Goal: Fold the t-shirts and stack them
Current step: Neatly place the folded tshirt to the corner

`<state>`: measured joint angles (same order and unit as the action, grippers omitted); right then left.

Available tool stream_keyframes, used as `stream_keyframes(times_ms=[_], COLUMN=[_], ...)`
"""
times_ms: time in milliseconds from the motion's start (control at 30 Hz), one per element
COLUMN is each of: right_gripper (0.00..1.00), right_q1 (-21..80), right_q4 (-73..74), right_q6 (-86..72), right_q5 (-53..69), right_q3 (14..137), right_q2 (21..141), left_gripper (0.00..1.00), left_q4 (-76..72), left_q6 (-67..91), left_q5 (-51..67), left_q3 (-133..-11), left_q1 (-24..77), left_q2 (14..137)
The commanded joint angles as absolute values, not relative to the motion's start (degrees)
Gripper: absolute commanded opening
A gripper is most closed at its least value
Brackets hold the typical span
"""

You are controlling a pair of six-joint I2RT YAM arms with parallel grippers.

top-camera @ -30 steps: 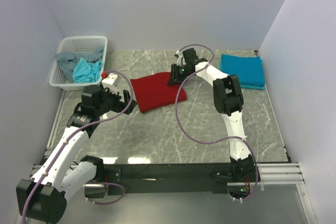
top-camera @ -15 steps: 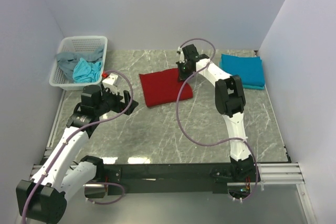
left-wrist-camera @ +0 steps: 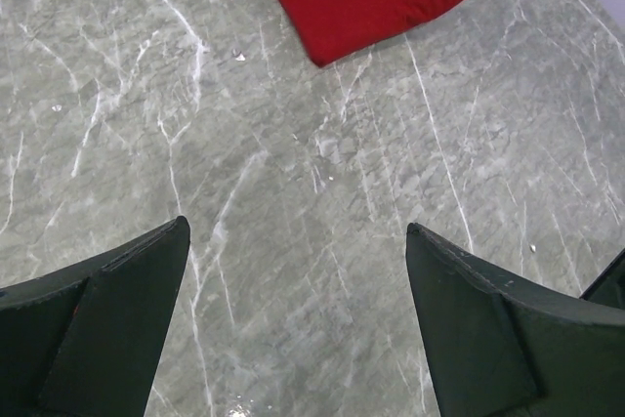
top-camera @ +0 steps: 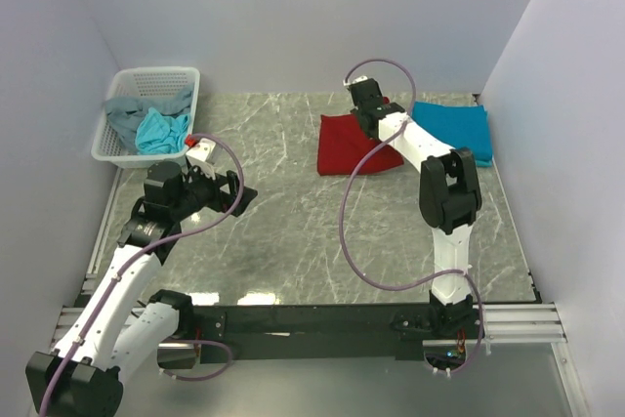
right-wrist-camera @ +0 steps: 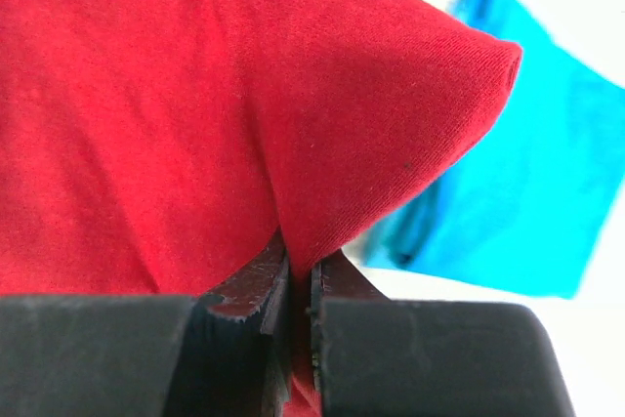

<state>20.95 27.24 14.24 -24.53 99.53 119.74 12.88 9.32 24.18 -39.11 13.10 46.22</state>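
Now, right gripper (right-wrist-camera: 299,280): pinching red t-shirt (top-camera: 342,144) edge; best laid squarely on teal t-shirt (top-camera: 454,129), far right
Left gripper (left-wrist-camera: 298,231): spread, empty

White mesh basket (top-camera: 161,80) and a grey marbled table (top-camera: 293,231), walled in.
The basket sits in the upper left of the frame, close to the left wall (top-camera: 49,95). Pale lilac walls close three sides, and a black rail (top-camera: 312,319) runs along the bottom edge.

Folded red t-shirt (top-camera: 344,145) — right gripper (top-camera: 376,116) at its corner — beside teal t-shirt (top-camera: 454,130)
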Motion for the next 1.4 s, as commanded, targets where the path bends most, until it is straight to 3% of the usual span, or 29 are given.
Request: stream_keyframes(times_ms=[0, 567, 1367], right_gripper=[0.0, 0.0, 0.0], right_q1=[20.4, 16.9, 8.8], right_q4=[21.4, 16.0, 18.9], right_q6=[20.0, 32.3, 36.8], right_q5=[-33.3, -36.4, -32.4], right_q3=[98.4, 97.6, 105.6], right_q2=[114.4, 107.0, 111.0], left_gripper=[0.97, 0.97, 0.96], left_q4=[10.4, 10.2, 10.1], left_q6=[9.8, 9.6, 9.2], left_q5=[26.3, 28.0, 28.2], left_q3=[-38.8, -38.8, -38.5], left_q1=[13.0, 13.0, 13.0], left_q2=[45.1, 44.2, 43.2])
